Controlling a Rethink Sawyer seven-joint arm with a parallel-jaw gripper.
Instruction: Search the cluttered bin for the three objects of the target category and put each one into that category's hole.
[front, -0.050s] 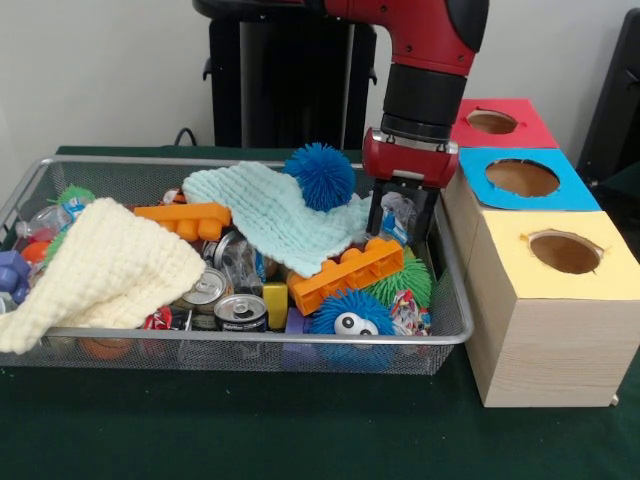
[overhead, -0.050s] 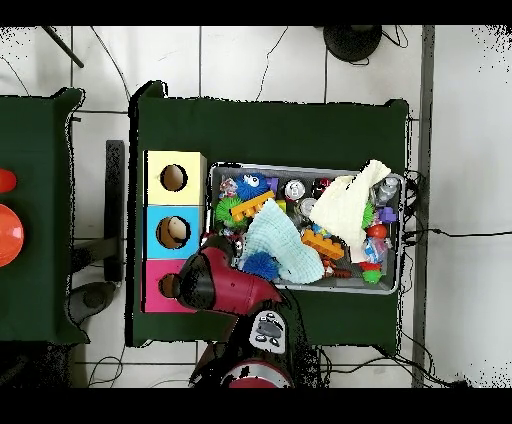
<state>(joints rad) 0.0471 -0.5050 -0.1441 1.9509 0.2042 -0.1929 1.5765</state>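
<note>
We read this as the search-and-pick step: the gripper (front, -0.050s: 403, 222) is down inside the wire bin (front, -0.050s: 455, 330), at the end beside the three boxes, and nothing has yet been carried over. Between the jaws we see something pale and glossy, but they are open, merely straddling it.

The target category is not given, so we cannot name the task's thing with certainty. Candidates near the jaws: orange brick (front, -0.050s: 345, 272), lying flat just in front of the gripper with its long axis running along the bin, the box-side end raised slightly; green spiky ball (front, -0.050s: 408, 280) and blue spiky ball with eyes (front, -0.050s: 350, 314), both round, no axis to speak of. Cans (front, -0.050s: 241, 312) sit near the front wall with tops facing up and outward.

Holes: red box (front, -0.050s: 491, 122), blue box (front, -0.050s: 522, 178), yellow box (front, -0.050s: 565, 252), all on the table, just beside the bin.

Next move, in our judgement: stay low and close the jaws on the thing between them, lift straight up clear of the mesh wall and the light blue cloth (front, -0.050s: 270, 212), then traverse sideways to the matching hole.
</note>
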